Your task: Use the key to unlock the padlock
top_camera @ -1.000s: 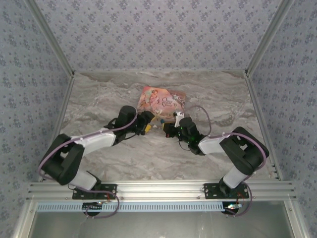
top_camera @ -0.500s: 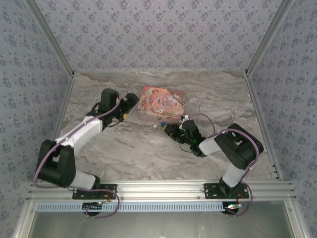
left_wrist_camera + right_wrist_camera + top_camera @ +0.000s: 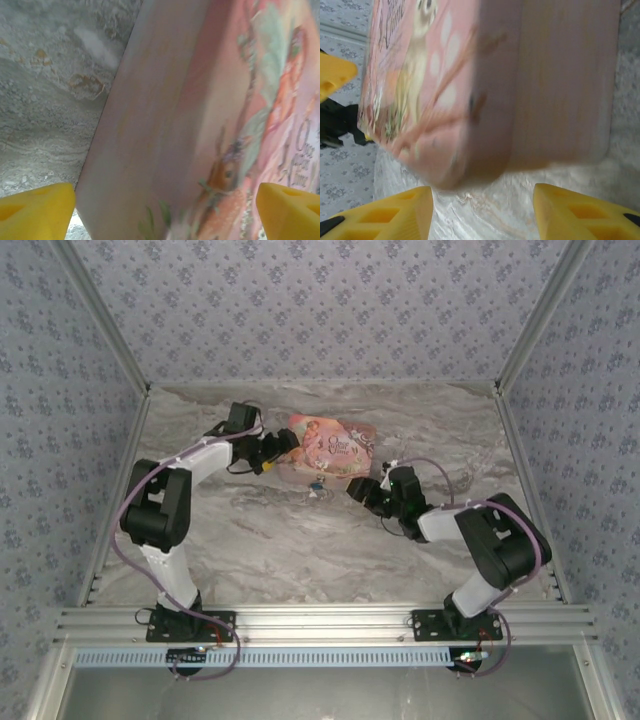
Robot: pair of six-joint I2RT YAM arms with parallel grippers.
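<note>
The left gripper (image 3: pixel 162 215), yellow fingertips (image 3: pixel 35 210) spread wide, faces the left side of the large flat pink picture box (image 3: pixel 330 448). The right gripper (image 3: pixel 485 217), likewise spread, faces the box's right near corner. The tiny blue padlock (image 3: pixel 316 486) hangs on the box's near side, closer to the tabletop's far edge

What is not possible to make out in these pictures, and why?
- Tiny blue padlock, top view: too small to tell if its shackle is open, or where the slim dark key is.
- Large flat pink picture box, both wrist views: blurred, cut off by the edges.
- Left tool, top view: too small to tell whether it touches the box.
</note>
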